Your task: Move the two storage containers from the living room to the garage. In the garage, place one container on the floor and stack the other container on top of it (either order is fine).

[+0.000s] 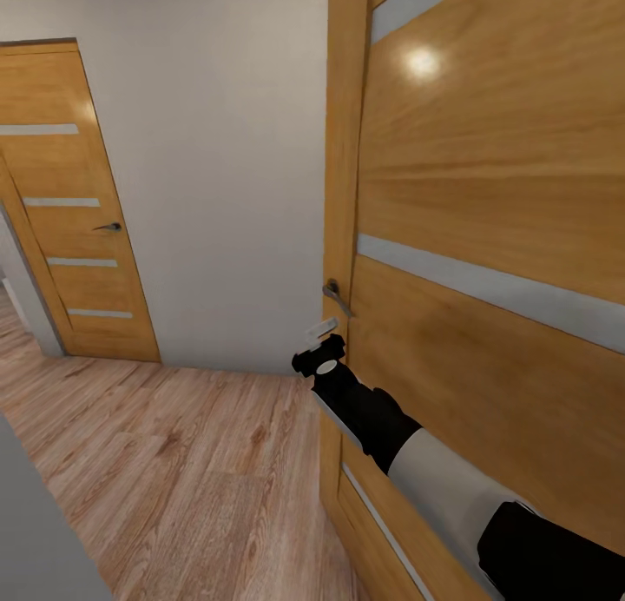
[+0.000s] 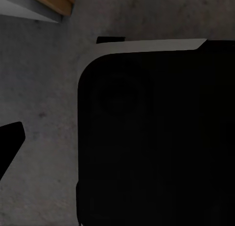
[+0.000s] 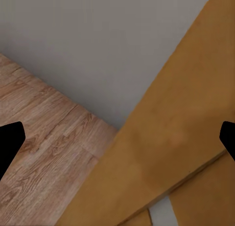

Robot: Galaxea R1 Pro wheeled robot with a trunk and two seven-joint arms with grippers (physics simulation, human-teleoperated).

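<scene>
- Far door [image 1: 74,201] at left — closed, beside the white wall [image 1: 217,149].
- Wood floor [image 1: 182,471] bare; no containers in sight.
- Right gripper [image 1: 319,351] just below the near door's handle [image 1: 337,297], fingers spread, holding nothing — likely reaching to work the door.
- Left gripper: state cannot be told.
</scene>
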